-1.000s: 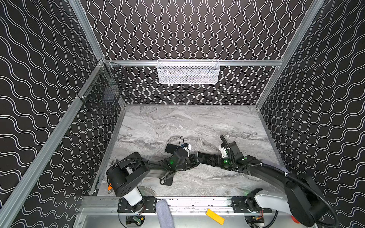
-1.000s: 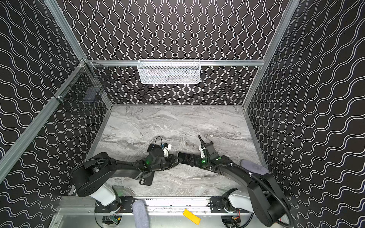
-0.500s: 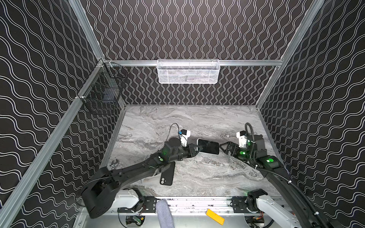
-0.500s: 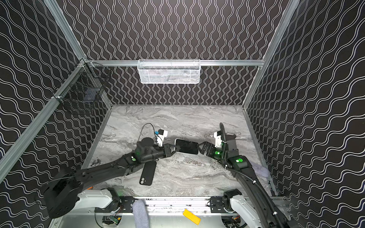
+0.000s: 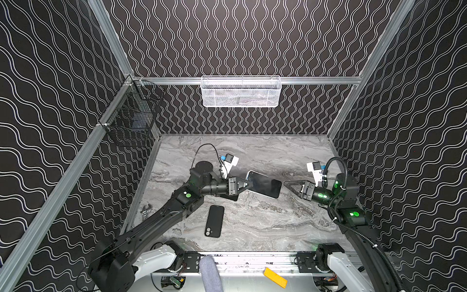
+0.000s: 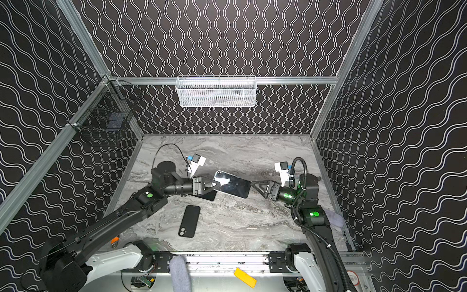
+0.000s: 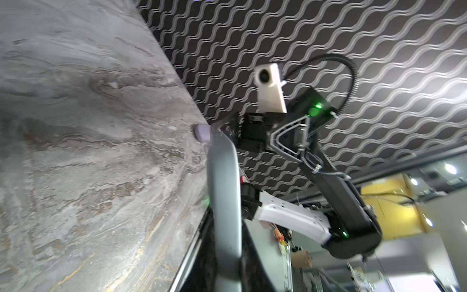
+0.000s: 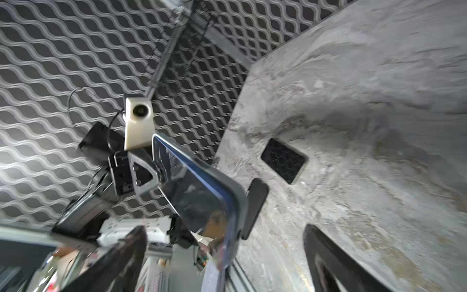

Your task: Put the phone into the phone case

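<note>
In both top views the phone [image 5: 265, 184] [image 6: 233, 185], with a dark glossy screen and a silver rim, hangs level above the marble table [image 5: 252, 227]. My left gripper [image 5: 249, 185] [image 6: 214, 185] is shut on its left end. In the left wrist view the phone [image 7: 223, 197] shows edge-on between the jaws. My right gripper [image 5: 286, 182] [image 6: 254, 183] [image 8: 225, 265] stands open just off the phone's free right end [image 8: 202, 197], not touching it. The black phone case [image 5: 214, 221] [image 6: 189, 221] [image 8: 255, 207] lies flat on the table near the front, below the left forearm.
A dark flat pad [image 5: 231, 196] [image 8: 284, 160] lies under the left gripper. A wrench [image 5: 145, 211] rests by the left wall and a lilac cloth [image 6: 333, 217] by the right wall. A white basket [image 5: 241, 91] and a black wire basket [image 5: 131, 121] hang on the walls.
Both arms have come up from a low huddle near the front. The left gripper carried the phone up and back, and the right gripper drew off to the right, still open.
</note>
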